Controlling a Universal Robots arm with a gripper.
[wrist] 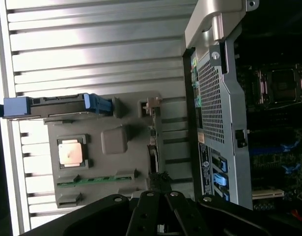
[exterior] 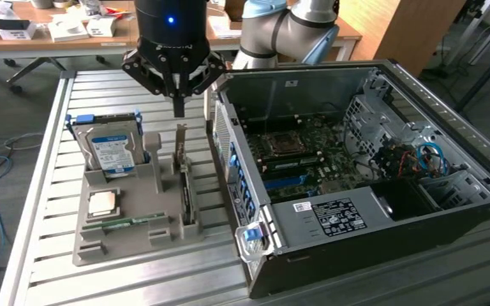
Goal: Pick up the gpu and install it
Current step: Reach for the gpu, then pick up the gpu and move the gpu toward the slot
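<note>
The gpu [exterior: 183,185] stands on edge in a slot along the grey holder tray [exterior: 134,248], on the side nearest the computer case, with its silver bracket [exterior: 180,141] sticking up. In the wrist view the gpu [wrist: 153,152] is a thin dark edge at the tray's side. My gripper [exterior: 178,113] hangs above the bracket end of the card, clear of it. Its fingers are shut together and hold nothing. The black finger linkage [wrist: 160,209] is in the wrist view.
An open computer case [exterior: 364,166] lies beside the tray at the exterior view's right, its motherboard [exterior: 300,159] exposed. The tray also carries a hard drive [exterior: 109,150], a CPU [exterior: 103,203] and a memory stick [exterior: 126,222]. All rest on a slatted metal table [exterior: 49,191].
</note>
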